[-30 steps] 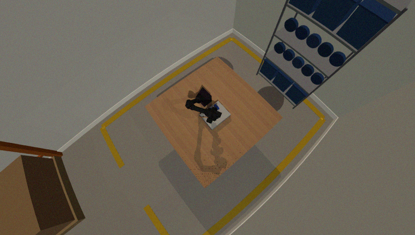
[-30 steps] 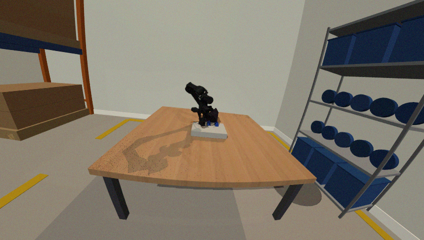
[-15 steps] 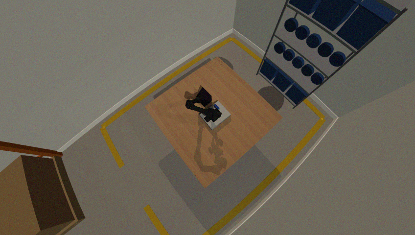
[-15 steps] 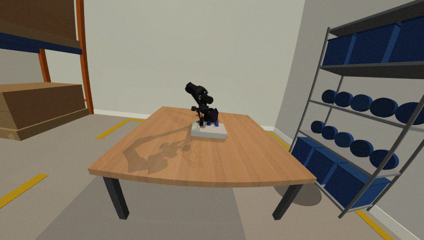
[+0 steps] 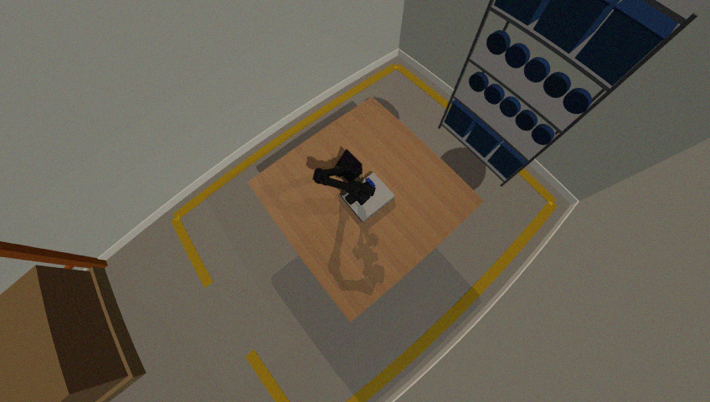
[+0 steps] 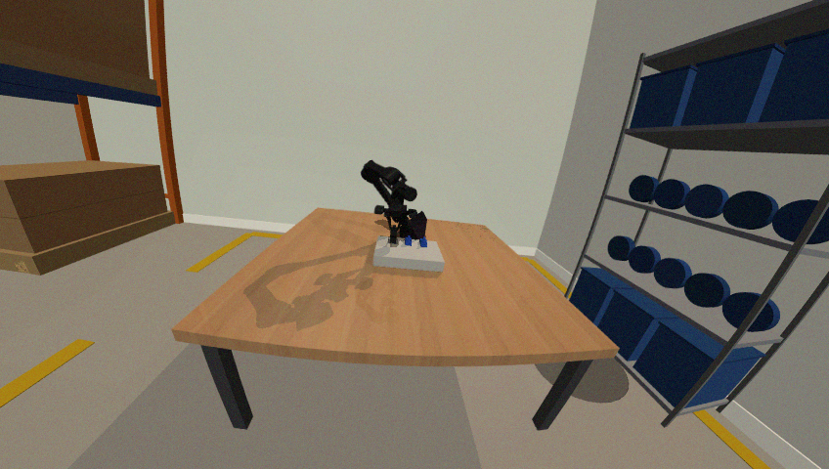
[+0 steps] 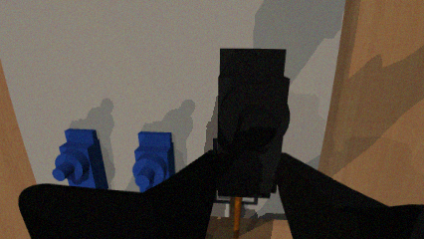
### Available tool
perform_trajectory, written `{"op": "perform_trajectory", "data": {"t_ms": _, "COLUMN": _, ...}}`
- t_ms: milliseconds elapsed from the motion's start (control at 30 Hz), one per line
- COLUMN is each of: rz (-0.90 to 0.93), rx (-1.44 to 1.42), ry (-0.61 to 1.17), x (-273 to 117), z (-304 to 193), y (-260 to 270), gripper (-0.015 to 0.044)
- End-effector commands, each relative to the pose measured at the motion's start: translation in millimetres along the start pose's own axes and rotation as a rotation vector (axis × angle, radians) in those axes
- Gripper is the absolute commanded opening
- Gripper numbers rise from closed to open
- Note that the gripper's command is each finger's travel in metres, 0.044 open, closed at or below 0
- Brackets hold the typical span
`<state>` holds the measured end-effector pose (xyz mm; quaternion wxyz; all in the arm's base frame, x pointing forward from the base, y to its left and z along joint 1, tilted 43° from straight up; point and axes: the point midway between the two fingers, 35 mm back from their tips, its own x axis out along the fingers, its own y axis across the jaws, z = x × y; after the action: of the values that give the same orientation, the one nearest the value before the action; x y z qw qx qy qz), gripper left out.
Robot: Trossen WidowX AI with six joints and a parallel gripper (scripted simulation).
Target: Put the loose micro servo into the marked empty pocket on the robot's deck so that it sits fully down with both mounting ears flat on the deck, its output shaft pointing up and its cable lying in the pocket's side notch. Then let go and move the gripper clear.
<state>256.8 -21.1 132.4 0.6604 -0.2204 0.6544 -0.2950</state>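
In the wrist view my gripper [image 7: 246,159] is shut on the black micro servo [image 7: 254,100], its round output shaft side facing the camera. An orange cable [image 7: 237,216] runs from the servo's lower end. Part of the marked pocket's dark outline [image 7: 244,201] shows just below the servo; the rest is hidden under servo and fingers. The servo is over the pale deck [image 5: 381,198] [image 6: 407,262] [image 7: 164,60]; whether it touches the deck cannot be told. In the exterior view the gripper [image 6: 393,239] is low at the deck's left side.
Two blue servos [image 7: 87,159] [image 7: 158,154] stand in the deck beside the pocket, left of my gripper in the wrist view. A dark block [image 5: 349,163] [image 6: 417,225] stands behind the deck on the wooden table [image 5: 423,184] [image 6: 465,314]. A shelf rack [image 6: 686,136] stands beyond the table.
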Motion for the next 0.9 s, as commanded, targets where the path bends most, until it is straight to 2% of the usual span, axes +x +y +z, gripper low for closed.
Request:
{"op": "perform_trajectory", "data": {"t_ms": 0, "rz": 0.001, "rx": -0.007, "ry": 0.001, "x": 0, "z": -17, "y": 1, "gripper": 0.0}}
{"op": "perform_trajectory", "data": {"t_ms": 400, "rz": 0.0, "rx": -0.009, "ry": 0.004, "x": 0, "z": -72, "y": 1, "gripper": 0.0}}
{"op": "perform_trajectory", "data": {"t_ms": 867, "rz": 0.0, "rx": -0.009, "ry": 0.004, "x": 16, "z": -72, "y": 1, "gripper": 0.0}}
